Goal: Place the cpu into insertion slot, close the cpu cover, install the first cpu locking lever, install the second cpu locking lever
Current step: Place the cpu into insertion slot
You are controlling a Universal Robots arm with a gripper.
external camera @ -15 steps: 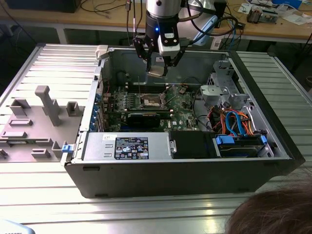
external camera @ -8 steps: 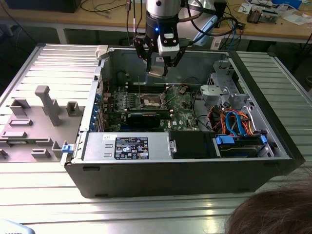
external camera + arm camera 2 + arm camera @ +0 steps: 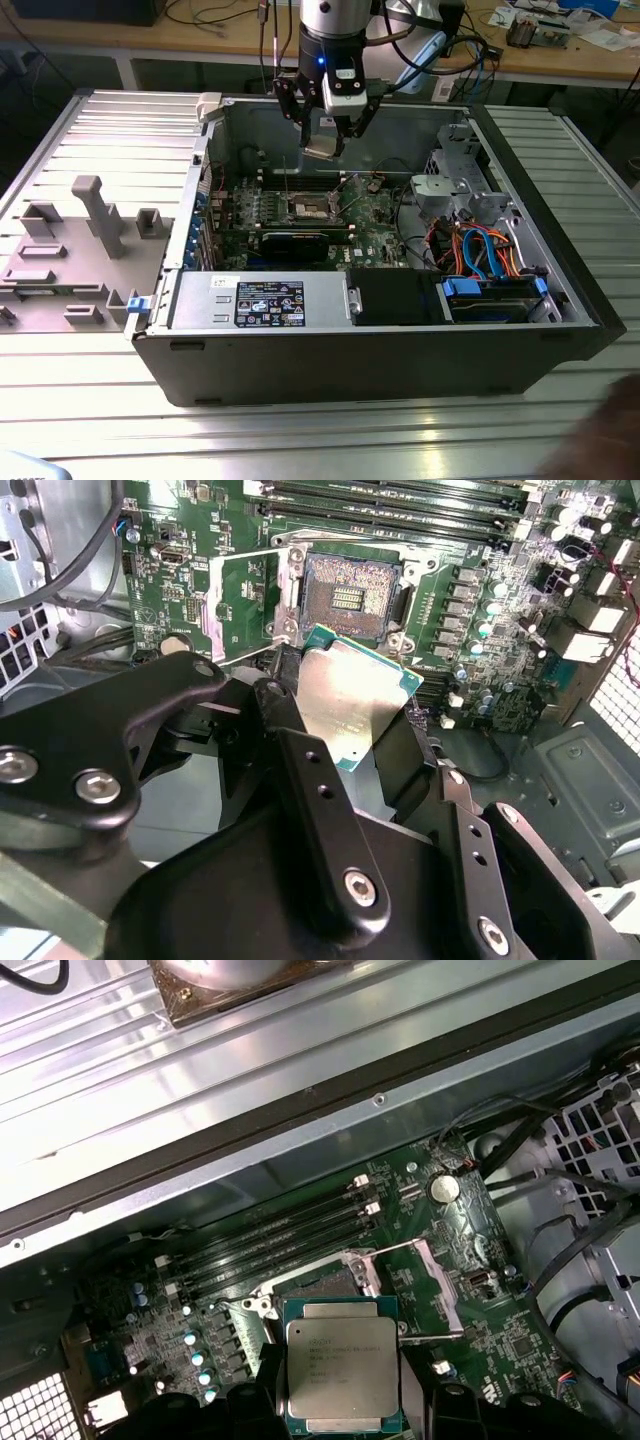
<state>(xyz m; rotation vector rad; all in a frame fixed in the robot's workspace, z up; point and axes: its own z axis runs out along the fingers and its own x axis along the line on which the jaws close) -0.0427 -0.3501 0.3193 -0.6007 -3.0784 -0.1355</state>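
My gripper [image 3: 322, 132] hangs over the open computer case, shut on the cpu [image 3: 322, 149], a flat square chip with a dull silver top. In both wrist views the cpu [image 3: 352, 702] [image 3: 342, 1372] sits between the black fingers [image 3: 288, 742], above the board and apart from it. The insertion slot [image 3: 346, 595] [image 3: 308, 207] lies open below, dark in the centre with a shiny rim. Part of the slot [image 3: 318, 1282] is covered by the chip. The cpu cover [image 3: 243, 608] [image 3: 437, 1285] is swung up beside the slot. A thin lever rod [image 3: 395, 1248] stands raised.
Long memory slots [image 3: 400, 502] [image 3: 270, 1242] run beside the socket. A black graphics card [image 3: 300, 241] lies in front of it, with the power supply [image 3: 262, 301] nearer still. A drive cage with blue cables [image 3: 482, 258] is on the exterior view's right, a grey fixture tray [image 3: 80, 245] on its left.
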